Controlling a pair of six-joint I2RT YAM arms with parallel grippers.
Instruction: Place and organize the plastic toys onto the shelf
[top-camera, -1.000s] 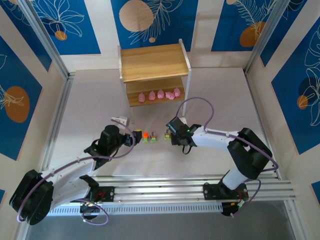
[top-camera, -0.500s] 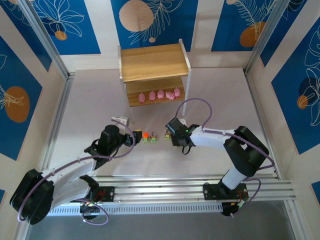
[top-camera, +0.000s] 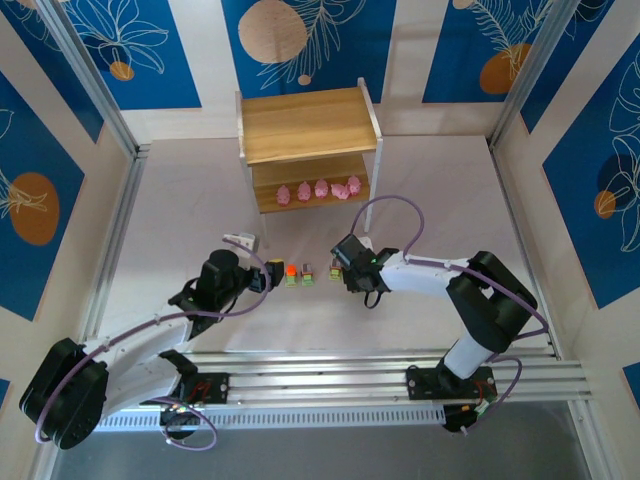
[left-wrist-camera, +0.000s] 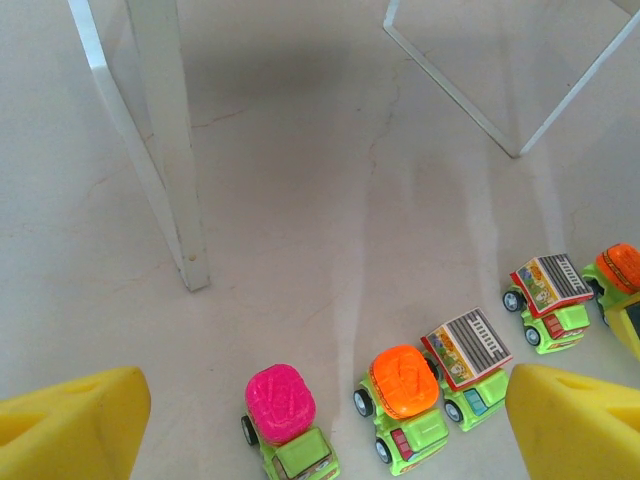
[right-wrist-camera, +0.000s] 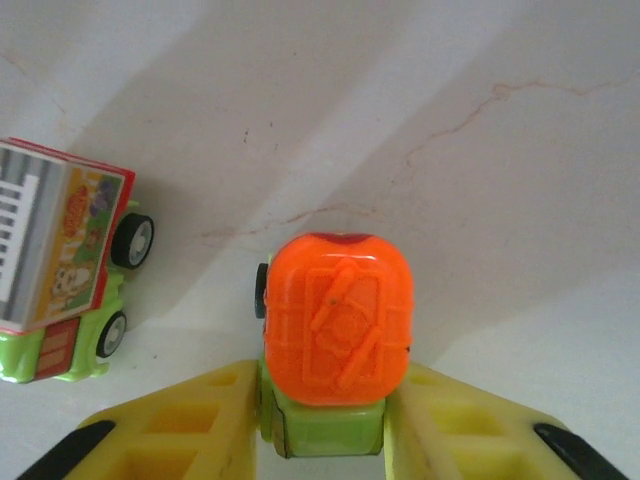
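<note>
Judging from the wrist view, your right gripper (right-wrist-camera: 325, 398) is closed on the orange-topped truck (right-wrist-camera: 338, 325) — the yellow fingers (right-wrist-camera: 200, 425) press its green body from both sides, across the narrow width, so the truck's long axis runs straight out along the fingers. It sits low at the table, just right of the row of other trucks (top-camera: 298, 273). The shelf (top-camera: 305, 125) lies beyond it, away from the arm bases and slightly to the left in the overhead view, with the pink figures (top-camera: 320, 188) lined along the lower board. The carry therefore looks like a lift and then a reach forward — watch the white legs on the way in. Your left gripper (left-wrist-camera: 322, 400) hangs open, pads wide apart, with the pink-topped truck (left-wrist-camera: 278, 405) just ahead between them.
</note>
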